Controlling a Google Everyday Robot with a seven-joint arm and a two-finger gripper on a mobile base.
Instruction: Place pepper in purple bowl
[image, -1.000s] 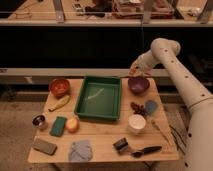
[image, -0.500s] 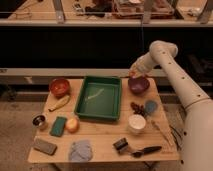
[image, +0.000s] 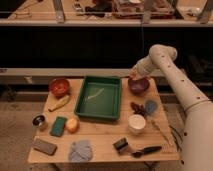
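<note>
Pepper (image: 133, 76) clamped in the shut gripper (image: 133, 75), at the purple bowl's (image: 139, 85) ten o'clock rim, green tray (image: 99, 97) at nine o'clock.

arm outstretched, gripper (image: 133, 75) low, jaws closed

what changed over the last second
The pincer, shut, moved down toward the far rim of the purple bowl; whether it holds the pepper is unclear. The green tray, orange bowl and white cup stayed put.
</note>
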